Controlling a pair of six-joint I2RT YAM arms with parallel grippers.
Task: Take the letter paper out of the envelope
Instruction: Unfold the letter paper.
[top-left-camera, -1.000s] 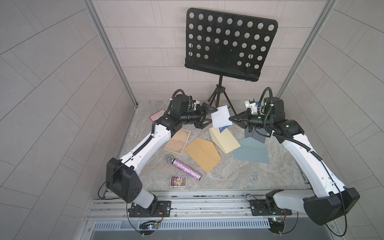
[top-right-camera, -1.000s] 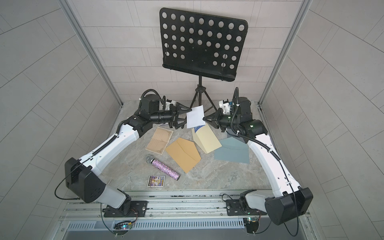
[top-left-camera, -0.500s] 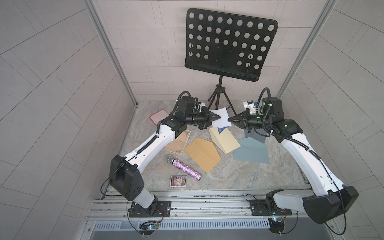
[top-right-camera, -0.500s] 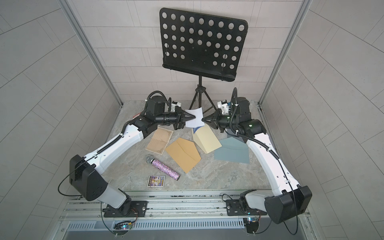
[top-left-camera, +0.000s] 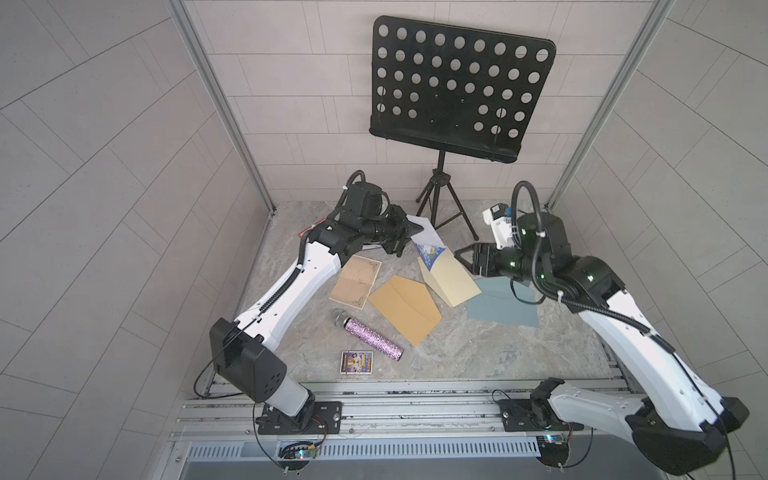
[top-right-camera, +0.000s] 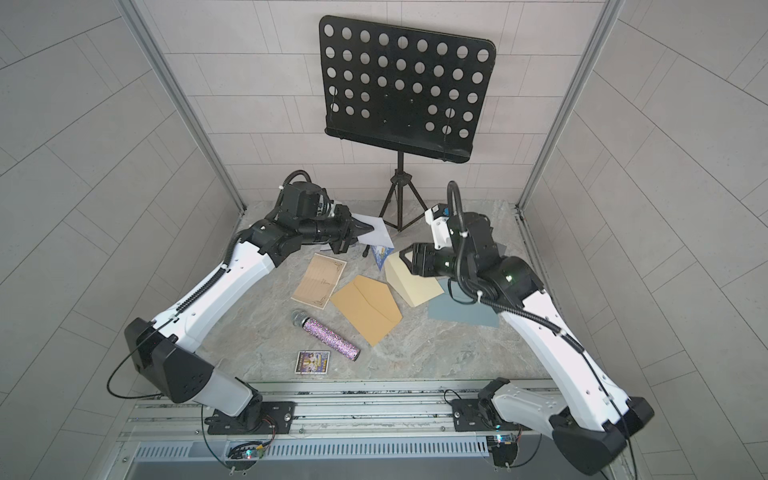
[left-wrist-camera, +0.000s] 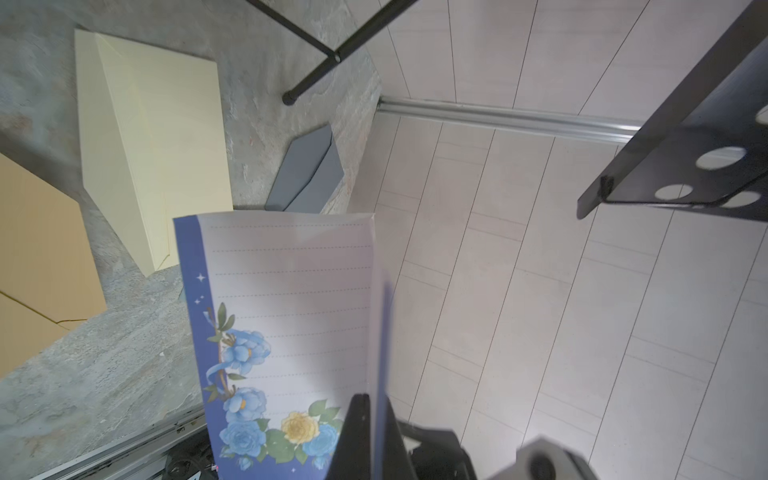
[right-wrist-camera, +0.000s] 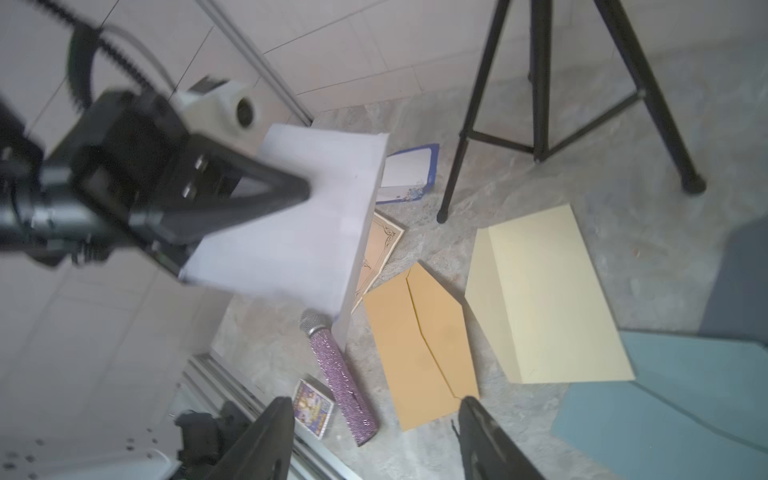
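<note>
Letter paper (left-wrist-camera: 286, 311) hangs above the back of the worktop (top-left-camera: 478, 345), pinched at one edge by my left end effector (top-left-camera: 417, 227). The right end effector (top-left-camera: 463, 262) stands open and empty. The paper is folded, lined white, with a blue flowered border, and looks clear of the cream envelope (top-left-camera: 451, 278). I judge it extracted; next I'd lay it down gently.

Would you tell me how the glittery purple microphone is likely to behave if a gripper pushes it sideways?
Lying on its side on the table, the microphone is a cylinder, so it would probably roll. Its rough glitter surface likely resists slipping in a grip.
</note>
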